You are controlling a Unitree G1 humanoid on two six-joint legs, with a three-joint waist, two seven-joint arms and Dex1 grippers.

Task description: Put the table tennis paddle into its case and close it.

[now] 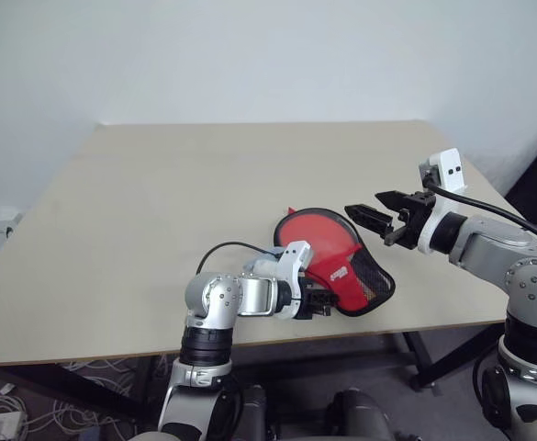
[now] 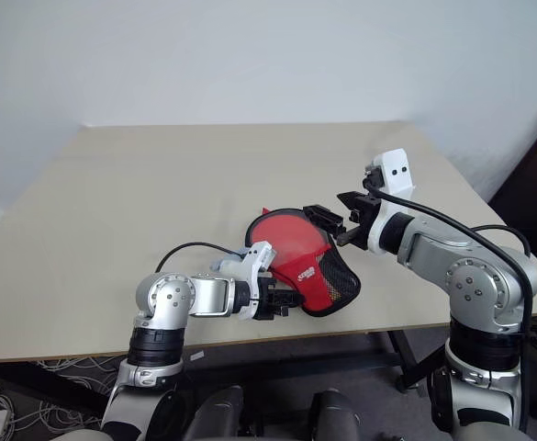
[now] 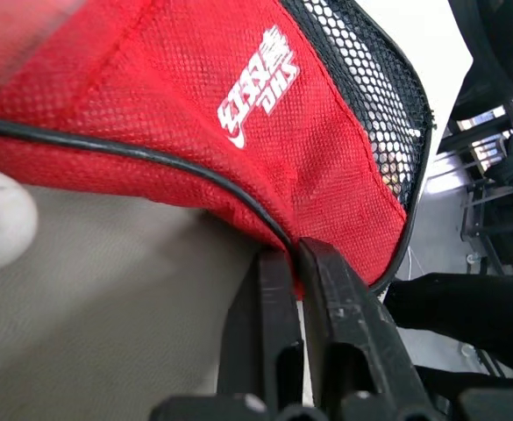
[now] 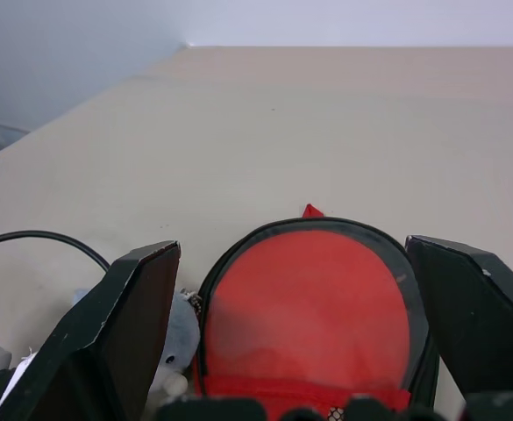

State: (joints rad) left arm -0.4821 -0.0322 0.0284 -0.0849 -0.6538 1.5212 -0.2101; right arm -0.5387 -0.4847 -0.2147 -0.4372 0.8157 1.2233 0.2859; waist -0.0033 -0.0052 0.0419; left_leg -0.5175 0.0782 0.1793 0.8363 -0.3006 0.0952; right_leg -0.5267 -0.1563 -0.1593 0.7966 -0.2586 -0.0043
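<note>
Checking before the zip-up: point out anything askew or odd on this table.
The case lies at the near table edge, its mesh end jutting slightly past it. It gapes open, the paddle's red face showing inside the unzipped rim. The left hand is pinched shut on the case's edge; the right hand hovers open above.

surface: beige table (image 1: 139,211) | on it: case (image 1: 346,271) near front edge, paddle (image 1: 314,234) inside

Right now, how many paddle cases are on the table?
1. The case lies near the table's front edge, its narrow end pinched by the left gripper, the paddle's red face showing inside. None seems hidden.
</note>
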